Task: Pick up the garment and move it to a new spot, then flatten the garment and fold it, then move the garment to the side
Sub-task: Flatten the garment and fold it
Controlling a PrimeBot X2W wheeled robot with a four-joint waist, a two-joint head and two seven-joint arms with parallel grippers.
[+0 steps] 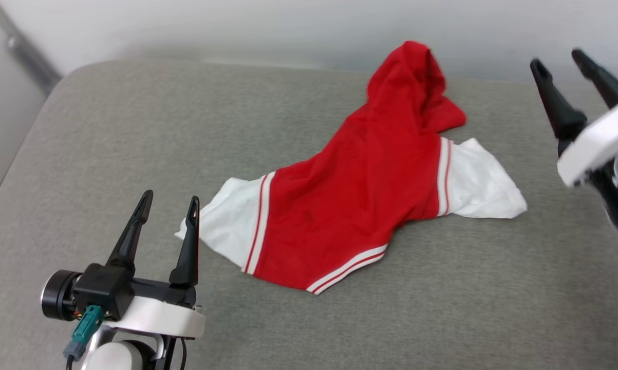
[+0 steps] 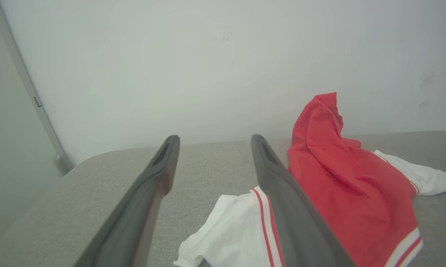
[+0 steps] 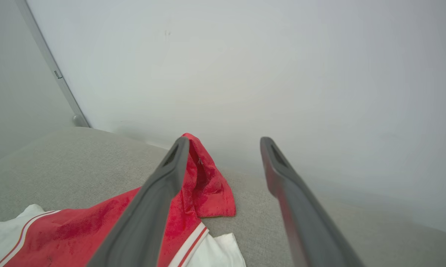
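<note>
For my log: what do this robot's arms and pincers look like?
The left pincer has two long, tapering black fingers on a black block, above a white wrist shell. A black-and-silver round cap sits at its side, and a teal connector with thin wires hangs below. The right pincer has matching dark fingers on a white housing.

Grey woven cushion [image 1: 82,128], far corner rounded at 10 o'clock. Directly on it, just past the middle toward 1 o'clock, a crumpled red garment [image 1: 350,205]. White sleeve [image 1: 226,221] spread flat at 8 o'clock, second sleeve [image 1: 481,187] at 3 o'clock, striped hem at 6 o'clock, red cloth bunched into a peak at 12 o'clock.
</note>
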